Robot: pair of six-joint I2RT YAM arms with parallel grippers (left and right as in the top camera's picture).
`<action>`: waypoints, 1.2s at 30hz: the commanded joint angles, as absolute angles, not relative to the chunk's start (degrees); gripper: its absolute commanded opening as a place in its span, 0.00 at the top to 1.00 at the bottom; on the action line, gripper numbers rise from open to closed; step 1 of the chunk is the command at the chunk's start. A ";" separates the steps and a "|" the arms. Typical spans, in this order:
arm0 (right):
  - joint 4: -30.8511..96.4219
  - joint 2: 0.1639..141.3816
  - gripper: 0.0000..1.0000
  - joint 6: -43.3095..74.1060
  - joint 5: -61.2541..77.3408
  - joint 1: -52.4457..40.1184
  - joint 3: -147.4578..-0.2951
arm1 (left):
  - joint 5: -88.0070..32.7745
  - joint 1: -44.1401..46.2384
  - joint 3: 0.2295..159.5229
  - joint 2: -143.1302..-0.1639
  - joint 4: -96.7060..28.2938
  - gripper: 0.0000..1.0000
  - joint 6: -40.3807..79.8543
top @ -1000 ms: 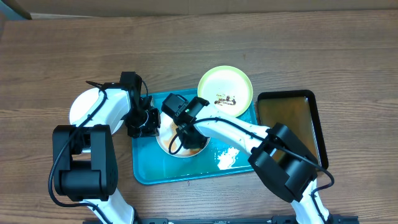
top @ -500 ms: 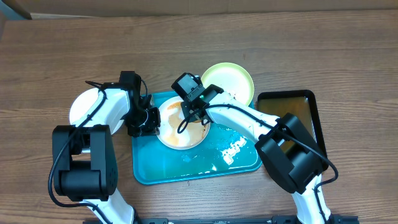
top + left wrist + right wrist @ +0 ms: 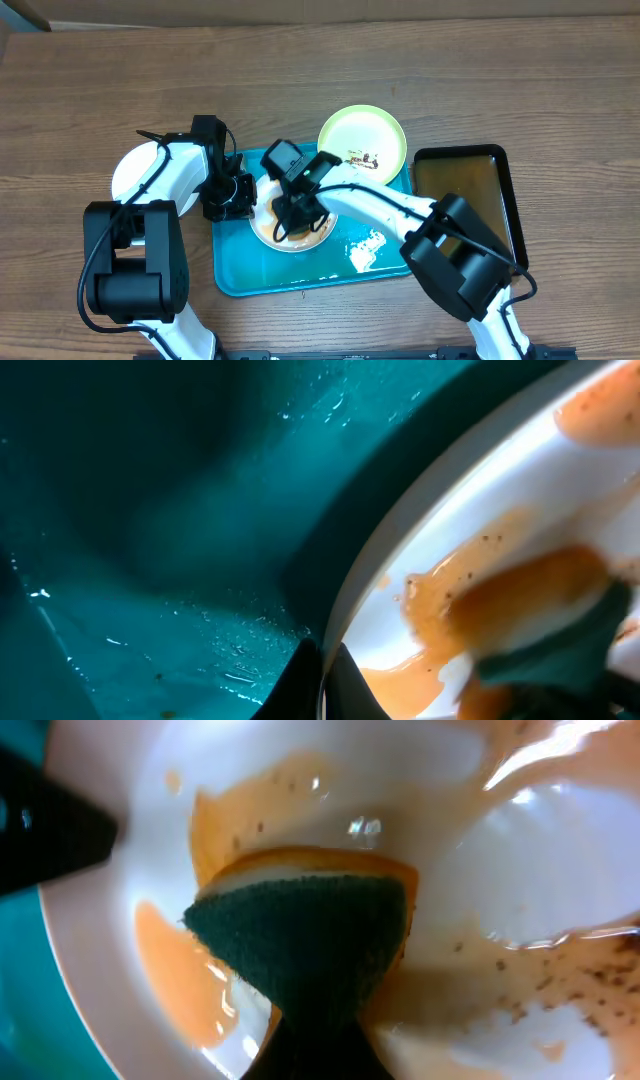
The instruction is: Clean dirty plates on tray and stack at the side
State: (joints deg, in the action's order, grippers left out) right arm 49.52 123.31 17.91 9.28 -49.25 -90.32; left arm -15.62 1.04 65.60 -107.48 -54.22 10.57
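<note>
A white dirty plate [image 3: 322, 232] smeared with orange-brown liquid lies on the turquoise tray [image 3: 300, 275]. My left gripper [image 3: 244, 197] is shut on that plate's left rim [image 3: 400, 550]. My right gripper [image 3: 288, 212] is shut on a green-and-yellow sponge [image 3: 310, 935] pressed onto the plate's wet inside [image 3: 480, 900]. A pale green-rimmed plate [image 3: 362, 130] with dark smears rests on the tray's far right corner. A white plate [image 3: 130, 172] lies on the table left of the tray, partly hidden by my left arm.
A black tray of brownish water [image 3: 465, 200] stands right of the turquoise tray. Water and foam [image 3: 368, 250] lie on the tray's right half. The brown wooden table [image 3: 400, 60] surrounds it all.
My right gripper swung with the sponge across the plate, toward the far right half a second ago, then back to the plate's near left. My left arm has stayed put.
</note>
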 commanded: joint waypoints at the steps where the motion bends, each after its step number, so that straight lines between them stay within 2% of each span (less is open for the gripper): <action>1: 52.84 124.01 0.96 18.13 6.07 -49.47 -90.06 | -14.66 0.82 65.25 -108.40 -53.98 0.96 10.35; 6: 58.11 124.01 0.96 24.60 -12.38 -46.94 -90.06 | -14.66 0.82 65.23 -108.40 -54.00 0.96 10.35; 10: 57.34 123.98 0.96 25.30 -16.03 -43.92 -90.08 | -14.66 0.82 65.23 -108.38 -53.98 0.96 10.35; 18: 44.99 124.01 0.96 25.10 -12.99 -41.71 -90.08 | -14.66 0.82 65.25 -108.40 -53.98 0.96 10.35; 22: 40.99 123.98 0.96 18.92 -0.73 -42.17 -90.11 | -14.63 0.82 65.25 -108.38 -53.98 0.96 10.35; 24: 42.54 123.96 0.96 17.08 3.20 -42.33 -90.35 | -14.66 0.80 65.25 -108.33 -53.93 0.96 10.39; 29: 49.43 121.38 0.96 19.33 3.11 -41.69 -91.83 | -14.22 0.64 65.87 -107.74 -53.52 0.96 10.59; 36: 50.46 109.65 0.96 20.01 2.22 -38.41 -91.92 | -10.20 0.62 67.79 -102.19 -53.52 0.96 12.38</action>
State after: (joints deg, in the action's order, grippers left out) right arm 50.63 118.06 19.59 2.57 -40.38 -90.72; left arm -14.02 1.04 65.73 -106.37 -53.58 10.87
